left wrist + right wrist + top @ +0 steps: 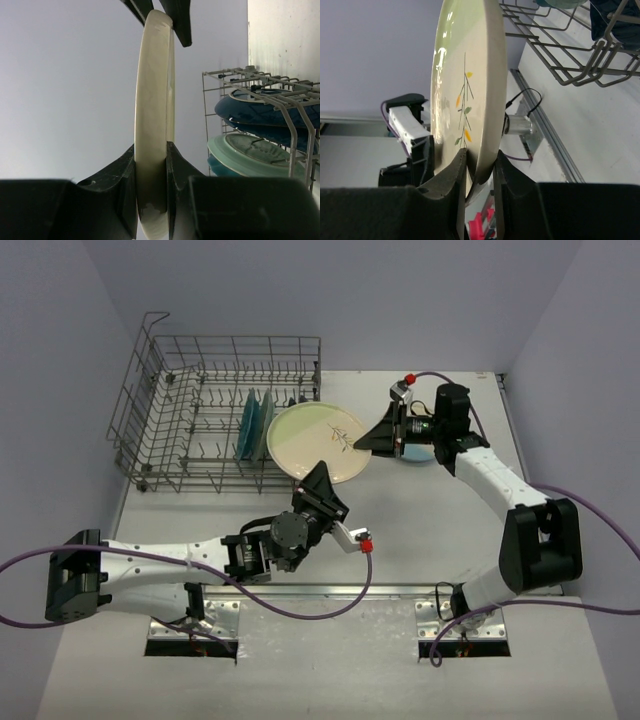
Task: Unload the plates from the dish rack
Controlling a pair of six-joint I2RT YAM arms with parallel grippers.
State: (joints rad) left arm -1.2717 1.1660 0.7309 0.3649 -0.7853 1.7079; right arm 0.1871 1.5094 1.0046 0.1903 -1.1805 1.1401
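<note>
A cream plate (315,445) with a twig motif hangs roughly flat, face up, just right of the dish rack (160,440), held from two sides. My left gripper (322,480) is shut on its near rim; in the left wrist view both fingers press the plate (152,100) at the left gripper (151,175). My right gripper (372,440) is shut on the right rim, its fingers on the front and back of the plate (470,75) at the right gripper (480,175). Teal and blue plates (255,425) stand upright in the rack.
The rack's wire wall (300,130) stands close to the held plate, with a dark blue plate (265,107) and a pale green one (250,152) inside. Something pale blue (428,454) lies on the table under my right wrist. The back wall is near.
</note>
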